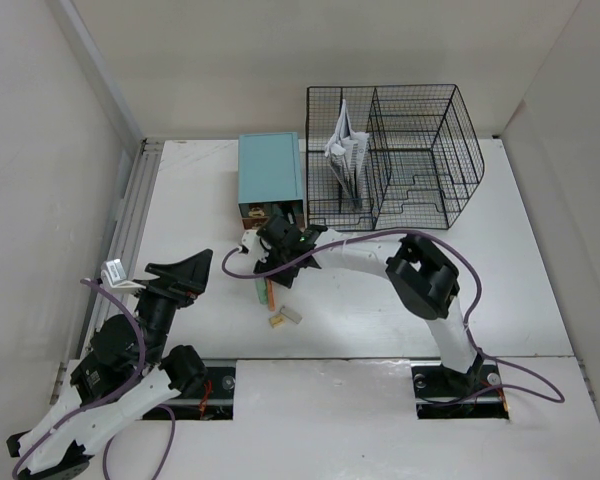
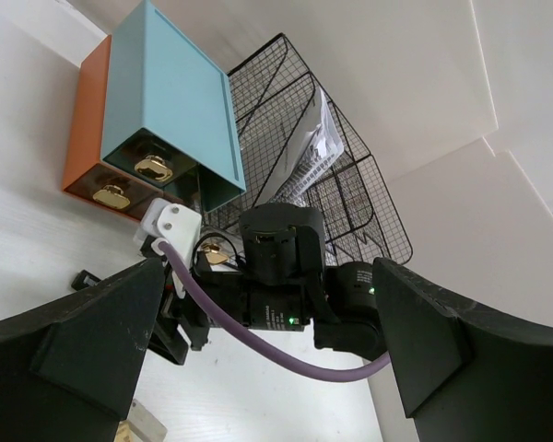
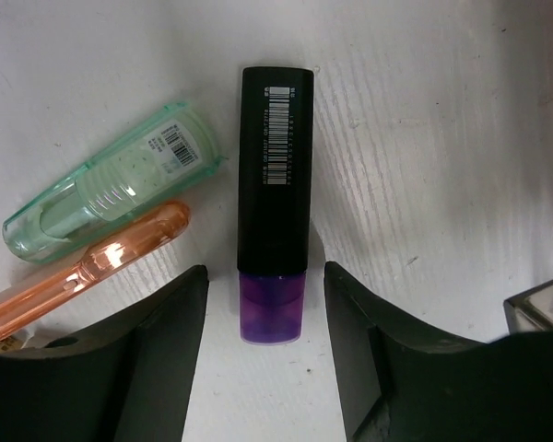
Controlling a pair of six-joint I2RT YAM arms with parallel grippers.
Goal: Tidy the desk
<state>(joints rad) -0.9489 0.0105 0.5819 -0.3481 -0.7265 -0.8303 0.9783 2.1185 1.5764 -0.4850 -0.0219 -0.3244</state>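
Right gripper [image 3: 264, 293] hangs spread astride a black marker [image 3: 275, 175] with purple cap, not clamped. Left gripper [image 2: 267, 276] spread, empty. Marker, green tube [image 3: 111, 198] and orange pen [image 3: 83, 267] lie loose on the desk [image 1: 500, 290] near the teal drawer box [image 1: 270, 178]; I judge stowing largely outstanding.

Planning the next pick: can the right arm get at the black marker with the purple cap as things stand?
Probably yes. The right hand is open, its fingers straddling the purple end of the marker on the desk; nothing covers it, and the orange pen lies apart from it.
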